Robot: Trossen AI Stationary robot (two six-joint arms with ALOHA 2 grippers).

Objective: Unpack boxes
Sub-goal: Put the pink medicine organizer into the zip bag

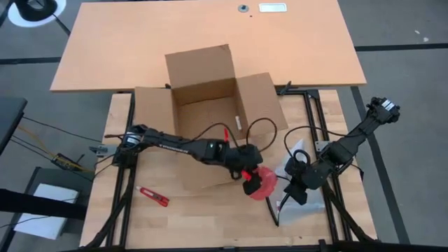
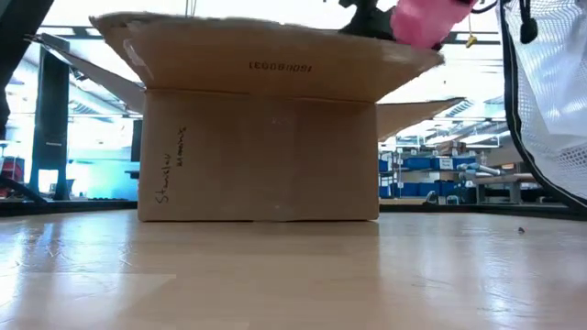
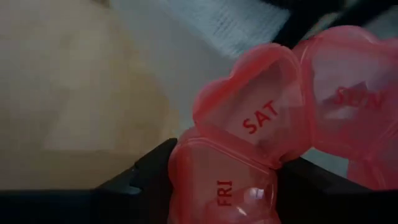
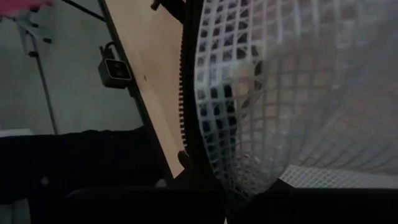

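The brown cardboard carton [image 1: 203, 98] stands open on the table, flaps spread; in the low view its side [image 2: 261, 156] fills the middle. My left gripper [image 1: 248, 183] is beyond the carton's near right corner, holding a pink pill organizer [image 1: 263, 183] made of heart-shaped day cells [image 3: 261, 118]; it shows high up in the low view [image 2: 422, 18]. My right gripper [image 1: 297, 187] is just right of it, shut on a white mesh bag [image 1: 302, 203] with a black zipper edge [image 4: 186, 93]. The bag hangs at the right of the low view [image 2: 550, 101]. My left gripper [image 3: 224, 183] pinches the pill organizer at its FRI cell [image 3: 221, 186], one finger [image 3: 143, 177] on each side. The SAT and SUN cells stick out beyond the fingers. The organizer is lifted clear of the table. My right gripper [image 4: 205, 190] holds the mesh bag by its black zipper edge [image 4: 189, 158], which runs down between the fingers. The mesh bulges out beside and beyond the gripper. The bag hangs from the hold; whether its lower end rests on the table I cannot tell.
A red utility knife [image 1: 152, 197] lies on the table's near left part. A second tabletop [image 1: 210, 35] lies under the carton's far flap. The black frame rails [image 1: 311, 119] run along the table's sides. Bare wood lies in front of the carton [image 2: 275, 275].
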